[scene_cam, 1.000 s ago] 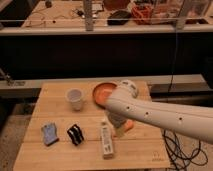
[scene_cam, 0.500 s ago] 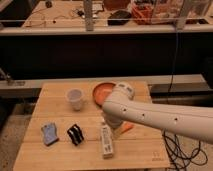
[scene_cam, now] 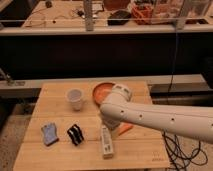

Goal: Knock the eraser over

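The eraser (scene_cam: pixel 75 134), a small black block with white stripes, stands on the wooden table (scene_cam: pixel 55 95) at the front left. My arm comes in from the right as a thick white tube. My gripper (scene_cam: pixel 111 123) hangs below its end, near the middle of the table, just above the top end of the long white box (scene_cam: pixel 106 142). It is to the right of the eraser and clearly apart from it.
A blue-grey soft piece (scene_cam: pixel 49 133) lies left of the eraser. A white cup (scene_cam: pixel 75 99) stands behind it. An orange-red bowl (scene_cam: pixel 102 91) sits at the back, partly hidden by my arm. An orange object (scene_cam: pixel 125 129) lies right of the box. Cables hang at the table's right.
My arm and gripper have moved only slightly left, towards the eraser. The eraser and the other things have not moved.
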Available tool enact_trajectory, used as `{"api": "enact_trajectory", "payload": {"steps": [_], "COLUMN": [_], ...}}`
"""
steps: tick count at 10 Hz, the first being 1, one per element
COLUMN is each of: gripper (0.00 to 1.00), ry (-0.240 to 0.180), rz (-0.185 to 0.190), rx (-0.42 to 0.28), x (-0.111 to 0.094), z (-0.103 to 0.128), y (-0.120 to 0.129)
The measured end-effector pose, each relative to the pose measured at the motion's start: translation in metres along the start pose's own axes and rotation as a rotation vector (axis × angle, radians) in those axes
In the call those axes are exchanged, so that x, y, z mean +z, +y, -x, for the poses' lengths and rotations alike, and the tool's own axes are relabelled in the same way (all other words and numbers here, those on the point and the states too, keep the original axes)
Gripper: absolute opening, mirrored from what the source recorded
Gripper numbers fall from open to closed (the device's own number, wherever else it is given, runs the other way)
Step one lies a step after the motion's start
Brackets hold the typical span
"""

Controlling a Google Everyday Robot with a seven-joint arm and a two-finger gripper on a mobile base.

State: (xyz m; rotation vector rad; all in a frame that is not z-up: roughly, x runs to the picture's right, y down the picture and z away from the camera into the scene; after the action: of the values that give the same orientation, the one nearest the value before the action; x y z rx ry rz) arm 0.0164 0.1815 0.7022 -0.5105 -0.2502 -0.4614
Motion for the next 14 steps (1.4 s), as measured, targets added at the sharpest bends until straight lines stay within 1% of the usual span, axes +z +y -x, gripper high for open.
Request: {"api": "enact_trajectory", "payload": {"steps": [1,4,5,6,7,14], "gripper": [0.62,0.33,0.2,0.1,0.04,0.03], "ry": [-0.002,-0.01,-0.016,-0.022,-0.027,-0.061], "rz": [-0.001,-0.003,-0.004,-0.005,-0.003,0.006], "rx": [-0.004,-0.019,-0.031,-0.037,-0.048,-0.113], "x": [0.001,0.005,0.008,0.011,0.014,0.031], "z": [0.002,0.008,0.014,0.017,0.019,0.046], "y": [0.0,-0.002,-0.004,-0.003,-0.001,-0.006]}}
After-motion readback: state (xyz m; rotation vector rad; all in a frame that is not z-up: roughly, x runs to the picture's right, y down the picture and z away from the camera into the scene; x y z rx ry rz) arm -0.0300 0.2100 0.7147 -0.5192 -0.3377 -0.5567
